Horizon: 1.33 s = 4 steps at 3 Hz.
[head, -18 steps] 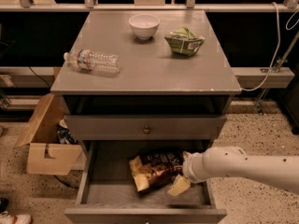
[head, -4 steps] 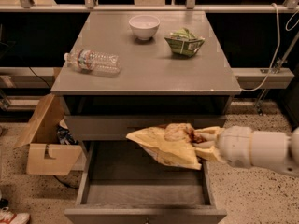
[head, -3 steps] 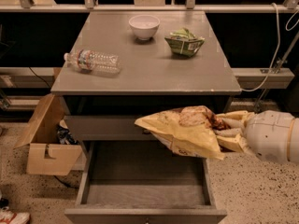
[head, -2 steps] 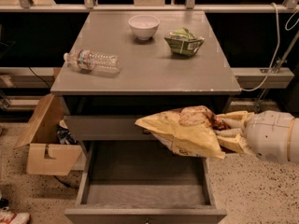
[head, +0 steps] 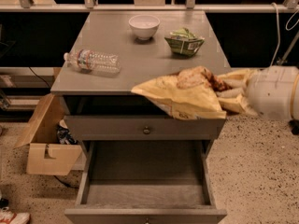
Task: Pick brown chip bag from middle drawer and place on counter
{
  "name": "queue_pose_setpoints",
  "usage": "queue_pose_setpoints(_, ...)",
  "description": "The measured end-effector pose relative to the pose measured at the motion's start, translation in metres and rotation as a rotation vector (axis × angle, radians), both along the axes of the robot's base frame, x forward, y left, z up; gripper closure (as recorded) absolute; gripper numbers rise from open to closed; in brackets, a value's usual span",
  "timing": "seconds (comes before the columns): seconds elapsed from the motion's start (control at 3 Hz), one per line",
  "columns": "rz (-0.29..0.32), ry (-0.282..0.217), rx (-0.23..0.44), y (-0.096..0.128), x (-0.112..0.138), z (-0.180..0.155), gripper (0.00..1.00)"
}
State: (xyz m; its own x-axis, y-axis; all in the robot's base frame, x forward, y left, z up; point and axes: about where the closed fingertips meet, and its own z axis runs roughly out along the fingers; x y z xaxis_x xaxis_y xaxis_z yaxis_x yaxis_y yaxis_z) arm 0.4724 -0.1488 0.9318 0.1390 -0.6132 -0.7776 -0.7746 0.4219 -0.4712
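The pincer (head: 232,93), reaching in from the right, pinches the right end of the chip bag (head: 187,97) and holds it in the air across the front right corner of the worktop (head: 140,59), tan side up. Below, the drawer (head: 145,190) stands open. A bowl (head: 144,26) and green bag (head: 184,41) sit near the back edge, and a bottle (head: 92,61) lies by the left edge.

Yellow-tan brown chip bag (head: 187,101) in pale claw (head: 226,91) at right, grey counter (head: 140,59), white bowl (head: 144,26), green bag (head: 184,42)
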Motion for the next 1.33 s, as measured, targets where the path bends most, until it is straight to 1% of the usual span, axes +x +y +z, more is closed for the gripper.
queue_pose_setpoints(0.33,0.007,-0.081,-0.075,0.012,0.036,0.033,1.00)
queue_pose_setpoints(0.67,-0.004,-0.115,-0.087,0.019,0.077,0.037,1.00)
queue_pose_setpoints(1.0,-0.042,-0.141,-0.076,0.023,0.112,0.031,1.00)
queue_pose_setpoints(1.33,-0.135,-0.183,-0.066,0.029,0.157,0.023,1.00)
